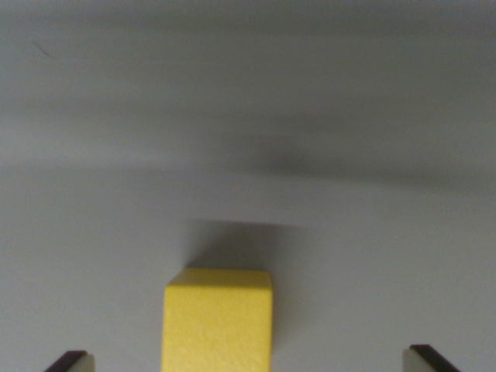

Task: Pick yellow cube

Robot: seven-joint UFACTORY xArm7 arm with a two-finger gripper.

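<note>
The gripper (248, 363) is standing spread wide, fingertips (70, 361) showing at five and seven o'clock; the yellow cube (218, 319) is sitting between them at six o'clock on the grey table (248, 116), untouched.

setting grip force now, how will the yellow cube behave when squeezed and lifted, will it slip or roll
The yellow cube has flat faces and crisp edges, so it likely sits stable and will not roll. Its surface looks matte and faintly grainy, which probably gives the fingertips decent friction. It looks rigid, though material and weight cannot be told. The gripper stands open, one fingertip either side.
</note>
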